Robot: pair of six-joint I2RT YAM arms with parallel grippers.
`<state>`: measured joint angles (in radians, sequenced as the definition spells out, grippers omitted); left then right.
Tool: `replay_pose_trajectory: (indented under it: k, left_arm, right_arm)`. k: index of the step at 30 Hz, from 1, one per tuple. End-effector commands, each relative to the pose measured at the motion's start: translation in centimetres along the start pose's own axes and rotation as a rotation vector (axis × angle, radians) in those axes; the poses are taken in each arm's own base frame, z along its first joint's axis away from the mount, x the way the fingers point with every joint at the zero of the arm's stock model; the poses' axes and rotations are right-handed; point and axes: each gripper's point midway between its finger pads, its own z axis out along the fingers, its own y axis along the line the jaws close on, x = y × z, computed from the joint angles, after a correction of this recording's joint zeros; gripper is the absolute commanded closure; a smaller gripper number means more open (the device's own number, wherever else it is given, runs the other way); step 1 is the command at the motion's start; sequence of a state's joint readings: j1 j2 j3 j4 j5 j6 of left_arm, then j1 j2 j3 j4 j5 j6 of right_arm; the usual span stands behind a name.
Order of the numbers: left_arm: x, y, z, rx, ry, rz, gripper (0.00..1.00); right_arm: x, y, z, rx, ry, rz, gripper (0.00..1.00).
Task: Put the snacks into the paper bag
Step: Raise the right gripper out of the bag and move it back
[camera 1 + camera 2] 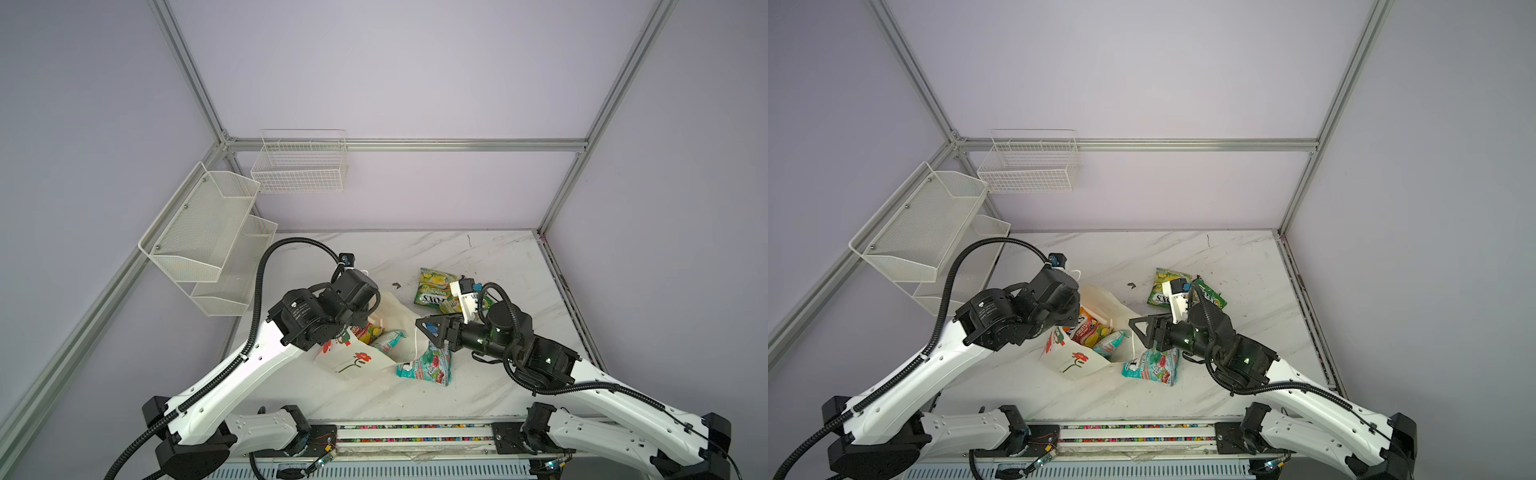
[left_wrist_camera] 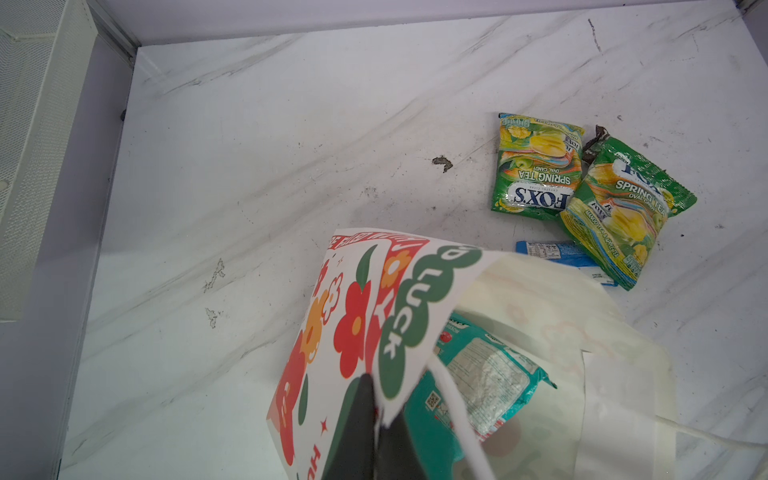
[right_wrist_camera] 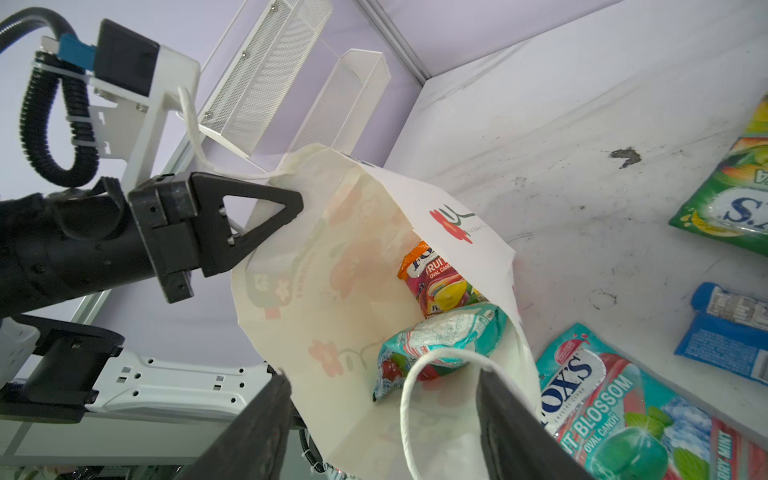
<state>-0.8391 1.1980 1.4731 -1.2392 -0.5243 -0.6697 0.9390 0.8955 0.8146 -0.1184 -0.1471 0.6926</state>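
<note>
The white paper bag (image 1: 353,361) with red flowers lies tilted on the marble table, its mouth toward the right arm. My left gripper (image 2: 376,399) is shut on the bag's rim and holds the mouth up. Inside the bag lie an orange-pink packet (image 3: 436,282) and a teal packet (image 3: 440,336). At the mouth my right gripper (image 3: 382,374) stands open and holds nothing, with the bag's cord handle looping between its fingers. Another teal packet (image 1: 428,365) lies on the table beside the bag. Two green-yellow packets (image 2: 536,166) (image 2: 623,208) and a blue bar (image 2: 557,251) lie farther back.
White wire baskets (image 1: 208,232) (image 1: 299,166) hang on the left and back walls. A small dark scrap (image 1: 396,285) lies on the table behind the bag. A metal frame post (image 1: 544,232) stands at the table's far right corner.
</note>
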Motion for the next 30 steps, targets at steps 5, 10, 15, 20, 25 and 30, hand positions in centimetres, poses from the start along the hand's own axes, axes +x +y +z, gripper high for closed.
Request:
replay_pose_trajectory:
  k: [5, 10, 15, 20, 25, 30]
  left_arm:
    - [-1.7, 0.1, -1.1, 0.026, -0.081, -0.052, 1.00]
    - [-1.6, 0.2, -1.0, 0.025, -0.080, -0.056, 1.00]
    - [-1.7, 0.1, -1.0, 0.027, -0.080, -0.058, 1.00]
    - [-1.6, 0.0, -1.0, 0.029, -0.077, -0.062, 1.00]
    - [-1.5, 0.2, -0.9, 0.023, -0.077, -0.059, 1.00]
    - [-1.5, 0.1, -0.8, 0.022, -0.076, -0.056, 1.00]
  right_arm:
    - [0.2, -2.1, -0.3, 0.099, -0.018, 0.019, 0.26]
    - [0.5, -3.1, -0.4, 0.143, -0.020, 0.027, 0.25]
    - [1.1, -4.6, -0.2, 0.196, -0.005, 0.045, 0.24]
    - [2.0, -5.9, 0.2, 0.230, 0.016, 0.060, 0.23]
    - [2.7, -7.1, 0.5, 0.263, 0.032, 0.073, 0.23]
    - [3.1, -8.0, 0.5, 0.282, 0.036, 0.088, 0.23]
